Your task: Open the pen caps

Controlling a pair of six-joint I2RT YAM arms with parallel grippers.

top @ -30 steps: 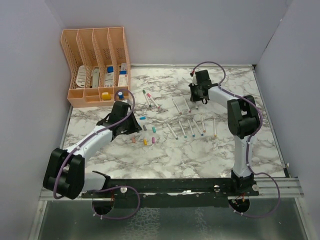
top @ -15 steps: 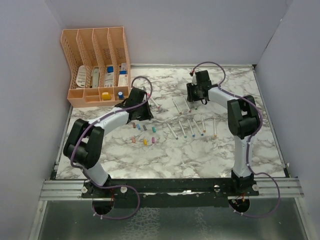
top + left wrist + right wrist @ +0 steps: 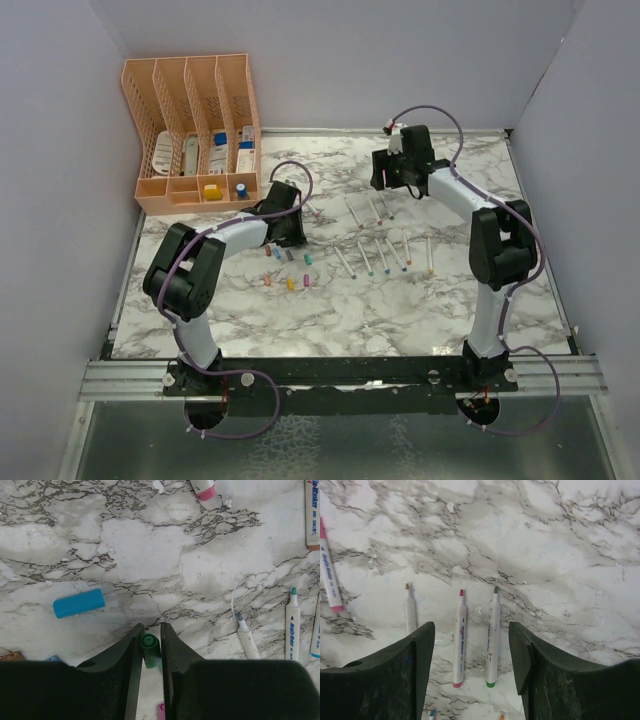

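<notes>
My left gripper (image 3: 149, 632) hangs low over the marble table, its jaws a narrow slit apart. A green pen cap (image 3: 149, 647) lies between them. A blue cap (image 3: 79, 603) lies to its left and a pink cap (image 3: 161, 711) shows under the fingers. Several more coloured caps (image 3: 291, 283) lie scattered near the left gripper (image 3: 290, 236). My right gripper (image 3: 471, 655) stands open and empty above two uncapped pens, one red-tipped (image 3: 459, 640) and one green-tipped (image 3: 492, 640). In the top view the right gripper (image 3: 388, 182) is at the back, over those pens (image 3: 372, 208).
A peach organiser (image 3: 195, 100) stands at the back left with bottles and small blocks in it. A row of uncapped pens (image 3: 383, 257) lies mid-table right of the caps. Two more pens (image 3: 310, 208) lie just behind the left gripper. Walls close in all round.
The left arm swung right and back over the caps, and its jaws have eased slightly round the green cap. The right gripper opened wide and shifted a little back and right.
</notes>
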